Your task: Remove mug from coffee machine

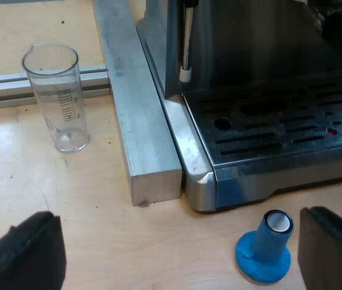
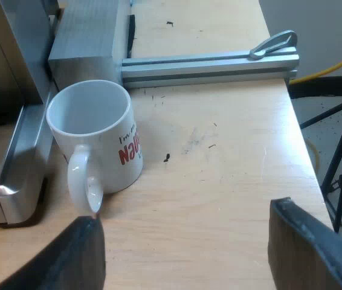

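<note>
The right claw [image 2: 184,220] is hovering spread wide and empty, with the mug [image 2: 95,139] standing upright on the tabletop [image 2: 219,151] just ahead of one finger, beside the coffee machine [image 2: 2,175], so any retreat should probably be avoiding its handle.

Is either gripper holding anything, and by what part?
Nothing is held. The left gripper is open by the blue tamper; the right gripper is open by the handle of the mug.

white mug [image 2: 101,142] with red lettering — blue tamper [image 1: 264,249] — silver espresso machine [image 1: 267,133].
</note>
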